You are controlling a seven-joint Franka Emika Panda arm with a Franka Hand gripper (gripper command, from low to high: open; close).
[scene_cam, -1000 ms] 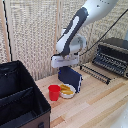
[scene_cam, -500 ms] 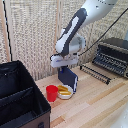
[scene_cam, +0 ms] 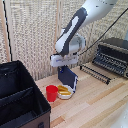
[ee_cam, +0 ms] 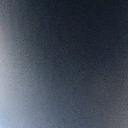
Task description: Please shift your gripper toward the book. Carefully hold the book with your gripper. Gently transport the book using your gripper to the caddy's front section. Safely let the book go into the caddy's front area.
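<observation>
One arm, one book, and by the look of it we're at the grasp step: the tool (scene_cam: 65, 64) has just closed on the book (scene_cam: 67, 77), still upright on the worktop (scene_cam: 95, 102), just behind a small dish (scene_cam: 65, 92) with something yellow in it and beside a red cup (scene_cam: 51, 92). I can't actually make out the fingers, they're tucked behind the book's top edge, but the book is standing on the worktop right under the tool so I'd say it's clamped on it. Wrist view is just a dark blue blur, which I'd guess is the cover filling the lens. Caddy (scene_cam: 22, 100) sits well off toward the exterior view's left, dividers visible, nothing seen inside. Toaster oven (scene_cam: 112, 56) is over on the right, out of the way. Next move as I see it: lift the book and swing it across to the left, keep it high enough to clear the cup and the caddy wall, line it up over the front section (scene_cam: 22, 116), then lower and let go
</observation>
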